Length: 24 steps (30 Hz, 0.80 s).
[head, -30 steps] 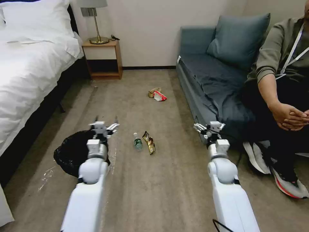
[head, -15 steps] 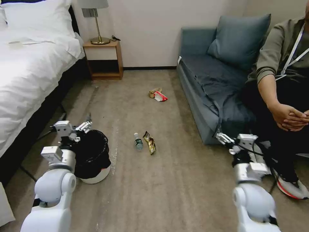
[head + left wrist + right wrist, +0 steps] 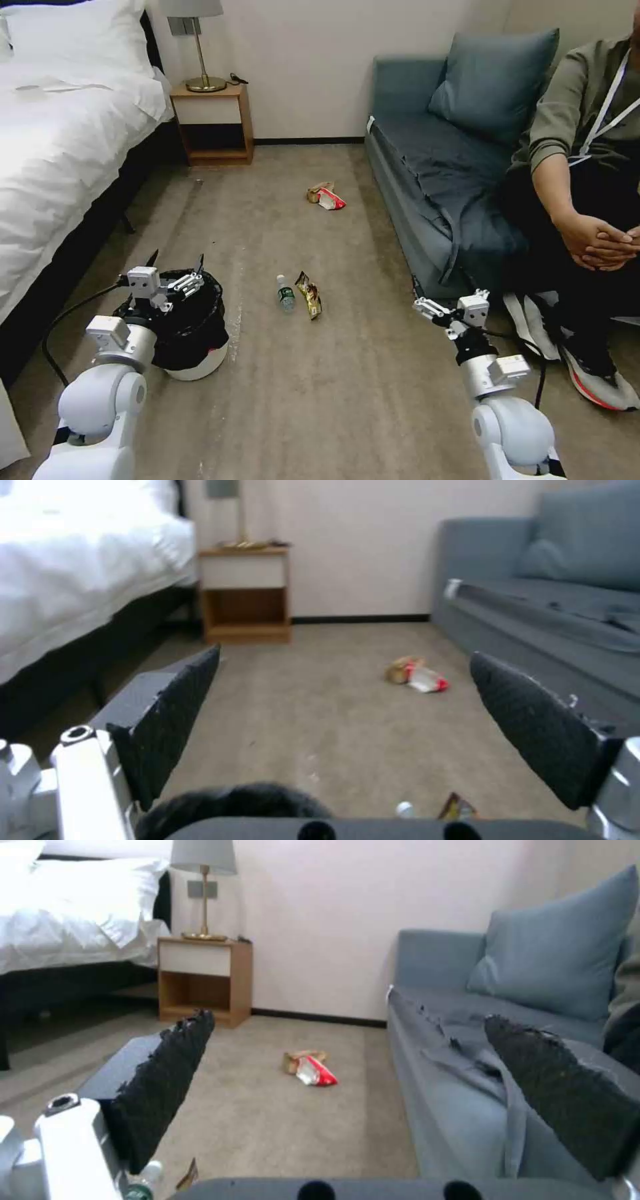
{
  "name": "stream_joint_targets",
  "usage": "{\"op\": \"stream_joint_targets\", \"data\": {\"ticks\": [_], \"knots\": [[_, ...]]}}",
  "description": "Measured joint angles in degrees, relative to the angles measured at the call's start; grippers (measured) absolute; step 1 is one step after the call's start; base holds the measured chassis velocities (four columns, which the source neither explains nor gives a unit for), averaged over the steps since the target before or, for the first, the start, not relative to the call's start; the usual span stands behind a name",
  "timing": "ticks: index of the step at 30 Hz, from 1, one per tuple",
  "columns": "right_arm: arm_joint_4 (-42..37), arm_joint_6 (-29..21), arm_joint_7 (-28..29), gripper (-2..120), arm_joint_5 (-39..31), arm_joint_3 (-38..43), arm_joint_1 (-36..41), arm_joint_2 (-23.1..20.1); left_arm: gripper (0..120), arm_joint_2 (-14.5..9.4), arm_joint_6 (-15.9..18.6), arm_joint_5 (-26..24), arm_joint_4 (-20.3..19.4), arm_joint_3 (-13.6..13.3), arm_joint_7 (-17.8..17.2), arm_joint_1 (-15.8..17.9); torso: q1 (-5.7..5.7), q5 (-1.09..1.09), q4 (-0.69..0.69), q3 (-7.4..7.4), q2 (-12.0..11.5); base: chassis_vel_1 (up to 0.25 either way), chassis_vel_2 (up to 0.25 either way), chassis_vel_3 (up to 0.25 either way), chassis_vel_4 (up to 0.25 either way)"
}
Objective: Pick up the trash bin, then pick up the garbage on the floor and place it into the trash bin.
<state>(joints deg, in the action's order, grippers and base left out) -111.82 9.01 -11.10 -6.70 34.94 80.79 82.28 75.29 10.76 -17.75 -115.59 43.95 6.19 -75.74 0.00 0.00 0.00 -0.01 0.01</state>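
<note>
Head view, left end effector [image 3: 177, 261] overlapping trash bin [image 3: 193, 333] rim

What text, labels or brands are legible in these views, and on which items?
None can be read.
Bottle: green label, print too small.
Snack wrapper: gold-brown, print blurred.
Red-and-white packet: markings too small.
Trash bin: no lettering visible on its bag or white base.

Carpeted floor [image 3: 347, 373] bears trash bin [image 3: 193, 333], bottle [image 3: 286, 294], wrapper [image 3: 309, 295], packet [image 3: 330, 198].
</note>
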Motion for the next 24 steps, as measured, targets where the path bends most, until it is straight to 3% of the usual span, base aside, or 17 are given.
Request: {"op": "stream_joint_targets", "data": {"ticks": [2, 4, 5, 7, 8, 9, 11, 12, 14, 15, 17, 24], "knots": [[0.7, 0.7, 0.1, 100, 0.3, -0.1, -0.2, 0.0, 100, 0.4, 0.5, -0.5, -0.3, -0.1, -2.0, -0.2, 0.00, 0.00, 0.00, 0.00, 0.0, 0.000, 0.000, 0.000, 0.000], [1.1, 1.2, 0.1, 100, 0.6, 0.1, -0.2, 0.1, 100, 1.7, 1.8, -1.7, -0.9, -0.1, -8.5, -0.3, 0.00, 0.00, 0.00, 0.00, 0.0, 0.000, 0.000, 0.000, 0.000], [1.1, 1.2, 0.1, 100, 0.6, 0.1, -0.2, 0.1, 100, 1.7, 1.8, -1.7, -0.9, -0.1, -8.5, -0.3, 0.00, 0.00, 0.00, 0.00, 0.0, 0.000, 0.000, 0.000, 0.000], [1.3, 1.6, -0.1, 100, 0.8, 0.3, 0.4, 0.3, 100, 2.8, 4.2, -4.7, -1.6, -0.2, -18.7, 0.4, 0.00, 0.00, 0.00, 0.00, 0.0, 0.000, 0.000, 0.000, 0.000], [1.3, 1.6, -0.1, 100, 0.8, 0.3, 0.4, 0.3, 100, 2.8, 4.2, -4.7, -1.6, -0.2, -18.7, 0.4, 0.00, 0.00, 0.00, 0.00, 0.0, 0.000, 0.000, 0.000, 0.000], [1.4, 1.8, -0.1, 100, 1.1, 0.3, 0.4, 0.4, 100, 3.1, 5.1, -5.8, -1.7, -0.4, -22.3, 0.8, 0.00, 0.00, 0.00, 0.00, 0.0, 0.000, 0.000, 0.000, 0.000], [1.8, 2.0, 0.8, 100, 2.1, 0.3, 0.3, 0.7, 100, 3.9, 8.4, -9.2, -1.5, -0.6, -32.5, 2.8, 0.00, 0.00, -0.01, 0.00, 0.0, 0.000, 0.000, 0.000, 0.000], [1.8, 2.0, 0.8, 100, 2.1, 0.3, 0.3, 0.7, 100, 3.9, 8.4, -9.2, -1.5, -0.6, -32.5, 2.8, 0.00, 0.00, -0.01, 0.00, 0.0, 0.000, 0.000, 0.000, 0.000], [1.8, 2.0, 1.1, 100, 2.2, 0.3, 0.4, 0.9, 100, 3.8, 11.5, -14.1, -0.4, -0.2, -38.9, 4.4, 0.00, 0.00, 0.00, 0.00, 0.0, 0.000, 0.000, 0.000, 0.000], [1.8, 2.0, 1.1, 100, 2.2, 0.3, 0.4, 0.9, 100, 3.8, 11.5, -14.1, -0.4, -0.2, -38.9, 4.4, 0.00, 0.00, 0.00, 0.00, 0.0, 0.000, 0.000, 0.000, 0.000], [1.5, 2.1, 0.8, 100, 2.3, 0.4, 0.4, 1.1, 100, 3.6, 14.4, -20.7, 1.7, 0.1, -44.5, 6.0, 0.00, 0.00, -0.01, 0.00, 0.0, 0.000, 0.000, 0.000, 0.000], [1.5, 2.1, 0.3, 100, 3.2, 0.5, 0.3, 0.9, 100, 5.0, 12.4, -28.6, 7.9, 1.0, -51.6, 8.1, 0.00, -0.01, -0.01, 0.01, 0.0, 0.000, 0.000, 0.000, 0.000]]}}
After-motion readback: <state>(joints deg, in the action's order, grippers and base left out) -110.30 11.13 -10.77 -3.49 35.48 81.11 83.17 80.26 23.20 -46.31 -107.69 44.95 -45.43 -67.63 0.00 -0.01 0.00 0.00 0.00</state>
